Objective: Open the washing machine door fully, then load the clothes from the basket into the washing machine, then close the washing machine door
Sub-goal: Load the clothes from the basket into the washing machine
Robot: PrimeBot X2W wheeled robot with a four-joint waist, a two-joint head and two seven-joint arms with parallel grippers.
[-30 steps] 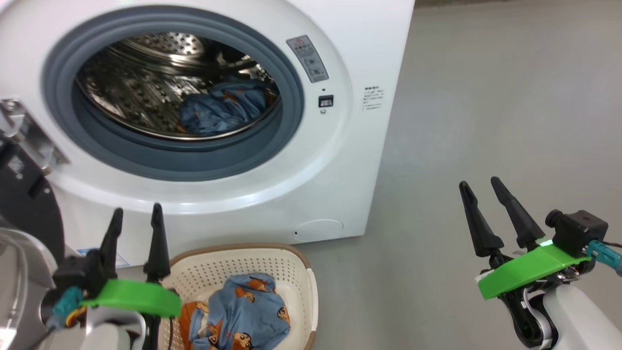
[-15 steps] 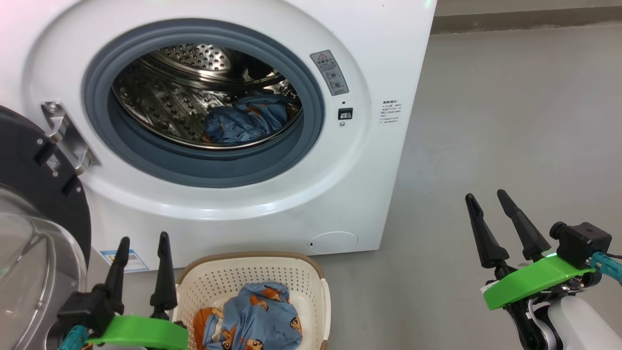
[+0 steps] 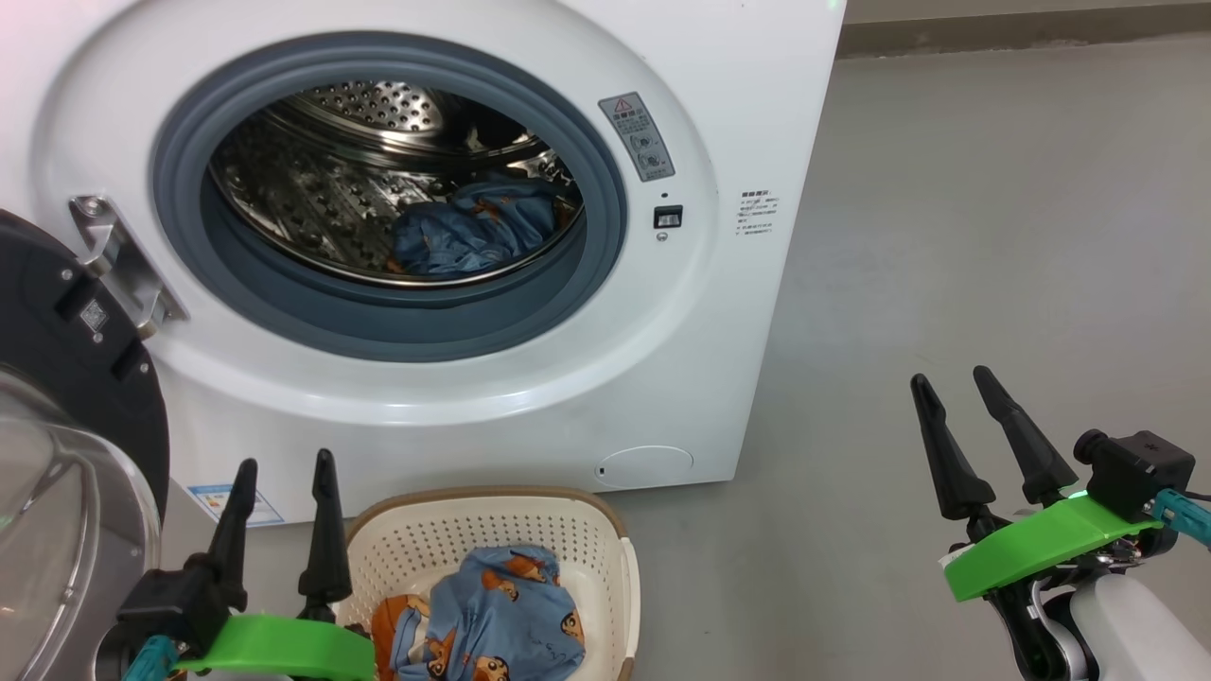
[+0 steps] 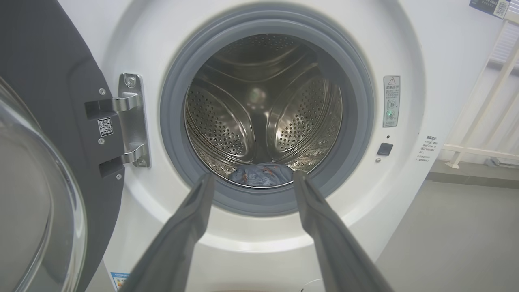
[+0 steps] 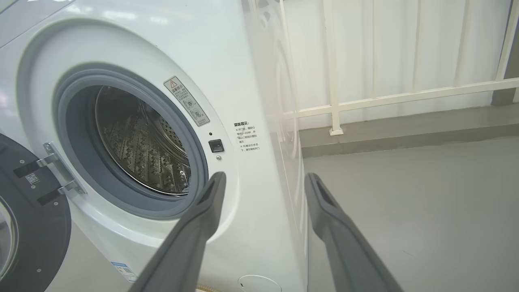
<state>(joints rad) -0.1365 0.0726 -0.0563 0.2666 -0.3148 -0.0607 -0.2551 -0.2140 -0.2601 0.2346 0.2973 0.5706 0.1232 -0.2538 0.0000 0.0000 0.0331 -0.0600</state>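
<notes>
**Both jaws spread & empty, door open**

L jaws wide apart, nothing btwn, fingers (image 3: 326, 530) pointing up, just beside the basket (image 3: 492, 498), at 8 o'clock in head view. R jaws likewise spread & empty, at 4 o'clock over the floor (image 3: 993, 236). Some clothes (image 3: 492, 615) lie in basket, more in the drum (image 3: 312, 189) of the washing machine (image 3: 738, 95) at 12. At 9, the washing machine door (image 3: 57, 312) is swung out.

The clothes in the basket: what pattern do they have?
The clothes are light blue with orange-brown cartoon bears, best seen in the head view.
</notes>
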